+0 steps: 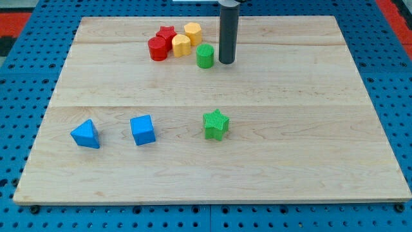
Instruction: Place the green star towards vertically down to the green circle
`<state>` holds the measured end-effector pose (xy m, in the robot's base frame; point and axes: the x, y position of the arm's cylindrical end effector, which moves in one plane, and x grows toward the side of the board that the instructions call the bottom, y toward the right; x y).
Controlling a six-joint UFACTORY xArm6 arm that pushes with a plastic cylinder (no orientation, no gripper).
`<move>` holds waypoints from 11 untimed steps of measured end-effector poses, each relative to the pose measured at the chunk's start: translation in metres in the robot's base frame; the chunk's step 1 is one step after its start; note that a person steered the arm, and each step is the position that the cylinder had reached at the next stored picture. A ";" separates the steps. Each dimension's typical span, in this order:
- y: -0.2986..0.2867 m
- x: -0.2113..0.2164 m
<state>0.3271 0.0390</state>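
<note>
The green star (216,124) lies on the wooden board a little below the middle. The green circle (205,56) stands near the view's top, almost straight above the star. My tip (226,62) is down on the board just to the right of the green circle, a small gap apart from it, and far above the green star.
A red circle (158,48), a red star (167,34) and two yellow blocks (181,44) (193,32) cluster left of the green circle. A blue triangle (85,134) and a blue cube (142,129) lie at the lower left. The board (322,129) is edged by blue pegboard.
</note>
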 end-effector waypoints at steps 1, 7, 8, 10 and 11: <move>-0.033 0.000; -0.028 0.181; -0.054 0.122; -0.057 0.103; -0.072 0.084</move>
